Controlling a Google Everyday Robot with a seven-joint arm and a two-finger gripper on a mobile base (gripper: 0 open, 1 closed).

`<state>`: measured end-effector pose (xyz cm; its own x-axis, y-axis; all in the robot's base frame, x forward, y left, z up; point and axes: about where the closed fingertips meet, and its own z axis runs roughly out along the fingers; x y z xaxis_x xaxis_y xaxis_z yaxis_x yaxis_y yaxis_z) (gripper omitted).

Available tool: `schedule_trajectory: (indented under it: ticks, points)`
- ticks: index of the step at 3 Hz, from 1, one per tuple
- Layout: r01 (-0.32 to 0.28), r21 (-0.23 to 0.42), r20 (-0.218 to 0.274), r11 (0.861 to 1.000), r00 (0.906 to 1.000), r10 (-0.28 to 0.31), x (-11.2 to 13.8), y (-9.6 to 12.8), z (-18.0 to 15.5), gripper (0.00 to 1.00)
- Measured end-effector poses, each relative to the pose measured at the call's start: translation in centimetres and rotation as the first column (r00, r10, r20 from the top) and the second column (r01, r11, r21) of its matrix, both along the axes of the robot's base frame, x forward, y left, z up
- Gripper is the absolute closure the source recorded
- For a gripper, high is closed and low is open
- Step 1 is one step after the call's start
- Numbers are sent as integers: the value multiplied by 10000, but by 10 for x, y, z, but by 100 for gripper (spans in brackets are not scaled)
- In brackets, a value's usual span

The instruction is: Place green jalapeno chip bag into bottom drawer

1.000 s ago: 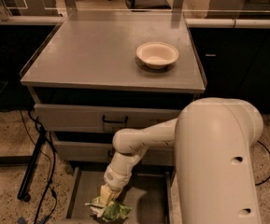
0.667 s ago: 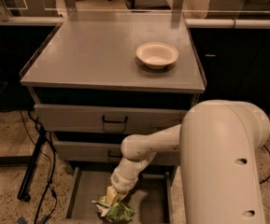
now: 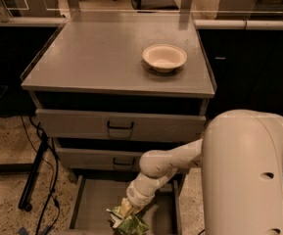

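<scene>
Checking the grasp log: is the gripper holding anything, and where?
Cannot tell: the gripper meets the top of the green jalapeno chip bag in the bottom drawer.

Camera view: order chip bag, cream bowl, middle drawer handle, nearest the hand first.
The hand hangs over the bottom drawer.
1. green jalapeno chip bag, at its tip.
2. middle drawer handle, above it.
3. cream bowl, on the cabinet top.
</scene>
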<state>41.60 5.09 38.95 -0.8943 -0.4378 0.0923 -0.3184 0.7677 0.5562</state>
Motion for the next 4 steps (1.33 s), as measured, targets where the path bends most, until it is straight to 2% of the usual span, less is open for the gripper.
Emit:
schedule_trajectory:
  ticks: [1,2,3,4]
  points:
    - [73,47,-134,10000,9999,-72,-2,2,-5,100]
    - [851,83,-657,9963,9943,-844,11,18,-42,100]
    - [1511,174,-675,9884,9864,-1496,25,23,-61,100]
    - [1526,182,-678,9881,9862,-1510,25,23,-62,100]
